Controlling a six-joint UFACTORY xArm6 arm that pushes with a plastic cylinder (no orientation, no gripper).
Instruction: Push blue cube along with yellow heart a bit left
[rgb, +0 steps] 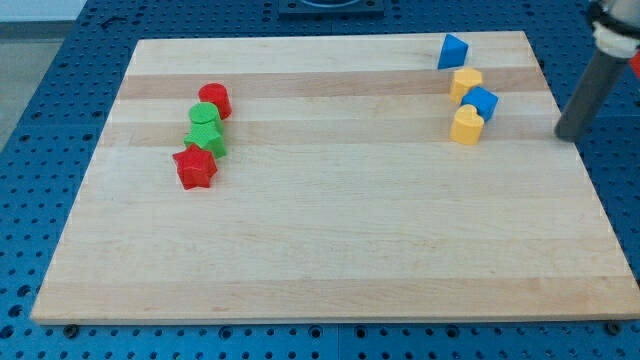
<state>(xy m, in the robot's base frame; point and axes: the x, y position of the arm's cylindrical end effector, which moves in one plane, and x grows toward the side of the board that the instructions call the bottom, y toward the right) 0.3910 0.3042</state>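
Note:
The blue cube (482, 102) sits near the board's upper right, touching the yellow heart (466, 126) just below and left of it. A second yellow block (465, 83) touches the cube from above and left. My rod comes down from the view's upper right; my tip (569, 134) is at the board's right edge, well to the right of the blue cube and the yellow heart, apart from both.
A blue triangular block (453, 51) lies near the top edge. At the left stand a red cylinder (215, 99), two green blocks (205, 116) (206, 140) and a red star (195, 167), clustered. The wooden board (330, 250) rests on a blue perforated table.

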